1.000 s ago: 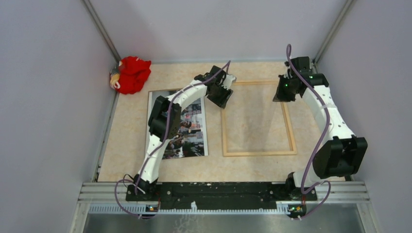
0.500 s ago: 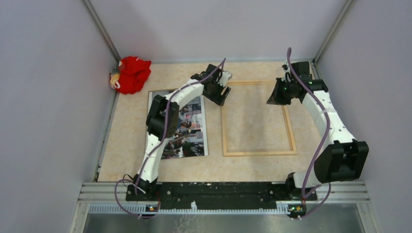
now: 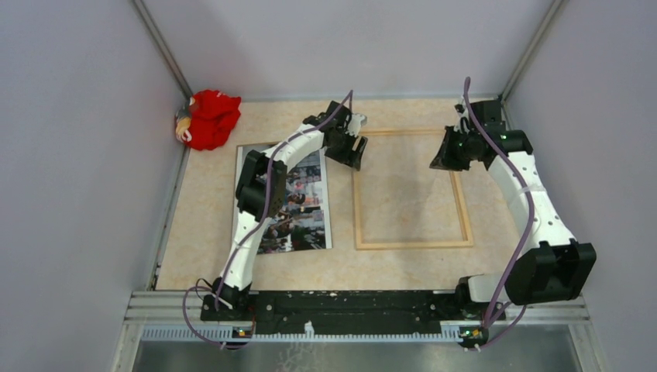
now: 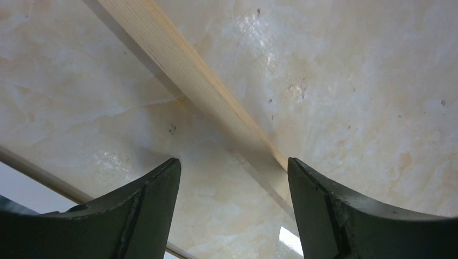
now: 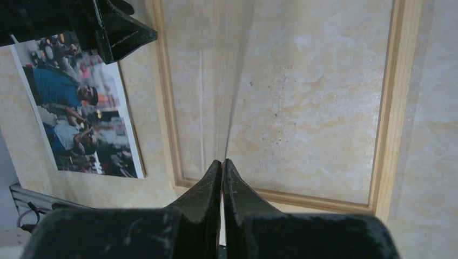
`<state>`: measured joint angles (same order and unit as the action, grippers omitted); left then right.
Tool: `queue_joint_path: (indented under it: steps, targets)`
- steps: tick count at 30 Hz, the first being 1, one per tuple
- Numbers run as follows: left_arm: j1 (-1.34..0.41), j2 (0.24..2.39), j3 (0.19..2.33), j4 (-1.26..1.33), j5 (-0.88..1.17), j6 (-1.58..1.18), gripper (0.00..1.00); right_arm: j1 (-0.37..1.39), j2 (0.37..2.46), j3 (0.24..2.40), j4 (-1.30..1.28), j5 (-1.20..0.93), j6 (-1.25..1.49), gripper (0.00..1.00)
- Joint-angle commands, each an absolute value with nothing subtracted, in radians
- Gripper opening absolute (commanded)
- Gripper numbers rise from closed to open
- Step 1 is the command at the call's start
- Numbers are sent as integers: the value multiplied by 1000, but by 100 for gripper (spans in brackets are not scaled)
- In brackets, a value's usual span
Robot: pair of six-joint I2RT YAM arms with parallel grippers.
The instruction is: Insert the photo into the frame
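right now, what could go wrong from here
The open left end effector hangs over the frame rail; lowering could nudge the frame. The photo lies beneath the left arm, which might drag it. A thin clear edge runs from the shut right end effector's tips; if held, it could slip.

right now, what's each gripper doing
left gripper: open, empty, above a rail of the wooden frame
right gripper: shut; whether it pinches anything thin cannot be told
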<state>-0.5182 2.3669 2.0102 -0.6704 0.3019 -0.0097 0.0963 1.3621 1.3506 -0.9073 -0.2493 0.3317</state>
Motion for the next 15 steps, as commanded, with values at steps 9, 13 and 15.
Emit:
queue_joint_path:
  steps: [9, 13, 15]
  targets:
    - [-525, 2423, 2061, -667, 270, -82, 77, 102, 1295, 1410, -985, -171, 289, 0]
    - [-513, 2414, 2055, -654, 272, -112, 79, 101, 1290, 1388, -983, -161, 289, 0]
    - [-513, 2414, 2050, -650, 293, -102, 78, 101, 1290, 1379, -981, -155, 289, 0]
